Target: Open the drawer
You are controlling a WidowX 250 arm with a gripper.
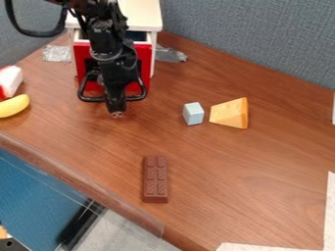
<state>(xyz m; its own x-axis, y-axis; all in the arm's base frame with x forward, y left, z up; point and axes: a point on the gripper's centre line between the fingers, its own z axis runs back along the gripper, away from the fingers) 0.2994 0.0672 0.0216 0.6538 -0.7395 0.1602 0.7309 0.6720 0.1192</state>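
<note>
The black gripper (116,104) hangs at the upper left, in front of the small white cabinet (145,17) and its drawer. The drawer's red front (144,61) is partly hidden behind the gripper and arm, which cover its middle. Above the red front, beneath the white top, a dark opening shows, so the drawer stands at least slightly out. Whether the gripper touches the drawer cannot be told from this angle.
Right of the gripper are a pale blue block (193,113) and a yellow cheese wedge (230,113). A chocolate bar (155,179) lies nearer the front. A banana (13,105) sits at the left edge, and a grey wall (262,39) stands behind.
</note>
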